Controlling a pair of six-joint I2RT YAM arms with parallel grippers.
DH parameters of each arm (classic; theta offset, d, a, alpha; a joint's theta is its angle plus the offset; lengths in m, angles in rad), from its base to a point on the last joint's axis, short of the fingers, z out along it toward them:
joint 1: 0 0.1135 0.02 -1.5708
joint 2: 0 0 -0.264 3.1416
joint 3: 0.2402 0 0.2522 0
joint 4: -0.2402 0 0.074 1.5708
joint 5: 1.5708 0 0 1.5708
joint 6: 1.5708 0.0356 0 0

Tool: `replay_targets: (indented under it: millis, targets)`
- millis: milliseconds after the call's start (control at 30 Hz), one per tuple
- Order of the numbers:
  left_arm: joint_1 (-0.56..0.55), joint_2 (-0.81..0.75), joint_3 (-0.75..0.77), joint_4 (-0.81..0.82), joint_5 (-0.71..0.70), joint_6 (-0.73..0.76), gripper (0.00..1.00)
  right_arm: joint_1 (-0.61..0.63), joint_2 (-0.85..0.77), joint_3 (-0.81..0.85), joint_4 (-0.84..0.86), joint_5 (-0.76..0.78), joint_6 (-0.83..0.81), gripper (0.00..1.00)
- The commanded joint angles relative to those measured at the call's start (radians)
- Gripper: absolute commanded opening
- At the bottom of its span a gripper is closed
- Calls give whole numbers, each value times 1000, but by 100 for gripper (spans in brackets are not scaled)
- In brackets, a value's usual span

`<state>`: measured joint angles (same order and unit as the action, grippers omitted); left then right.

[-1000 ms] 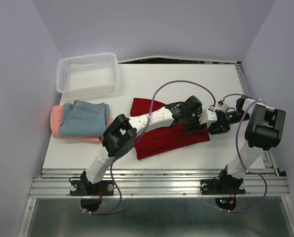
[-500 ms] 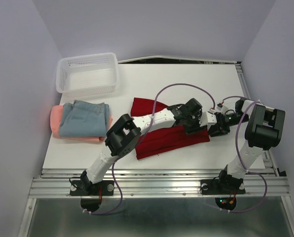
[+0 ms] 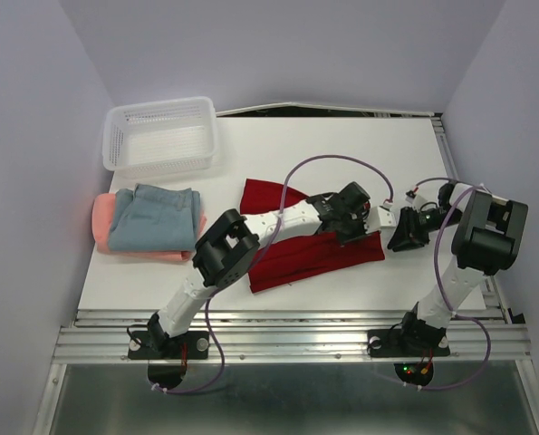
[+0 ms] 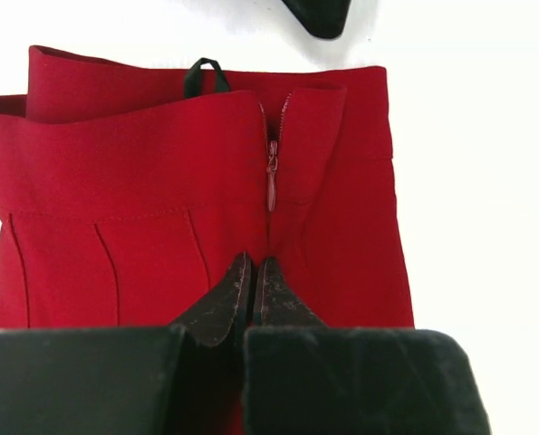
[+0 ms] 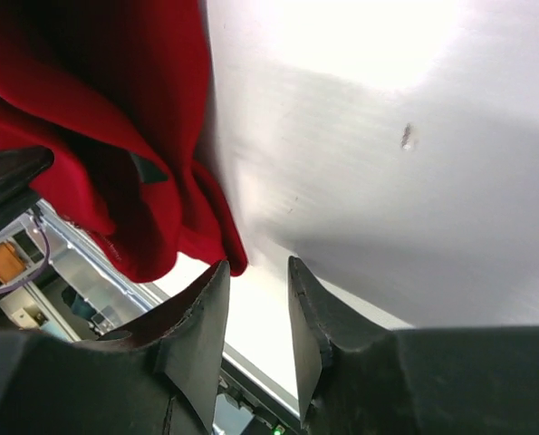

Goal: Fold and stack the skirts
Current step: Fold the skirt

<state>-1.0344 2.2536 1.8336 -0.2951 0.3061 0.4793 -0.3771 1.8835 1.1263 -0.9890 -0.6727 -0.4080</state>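
The dark red pleated skirt lies spread across the middle of the table. My left gripper is at its right end, shut, with its fingertips pinched into the cloth just below the zipper. My right gripper hangs low just past the skirt's right edge. It is open, with the red skirt's corner beside its left finger and nothing between the fingers. The blue-grey skirt lies folded on the salmon-pink skirt at the left edge.
A white mesh basket stands at the back left. The tip of the right gripper shows at the top of the left wrist view. Bare white table lies to the right of the red skirt.
My left gripper has shut on the red skirt's cloth. The right gripper's jaws have narrowed a little, and it has drawn slightly right, off the skirt's edge.
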Motion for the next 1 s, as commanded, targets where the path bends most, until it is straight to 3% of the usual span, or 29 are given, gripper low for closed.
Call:
replay_targets:
  millis: [0,467,967]
  targets:
    - [-16,-123,-13,30,-35,10,0,-8,23,32,-50,-60,-15,36]
    - [-128,-196,-114,39,-189,73,0,14,52,-33,50,-148,41,34]
    - [-196,-189,-387,229,-254,139,0,14,62,-59,157,-119,152,30]
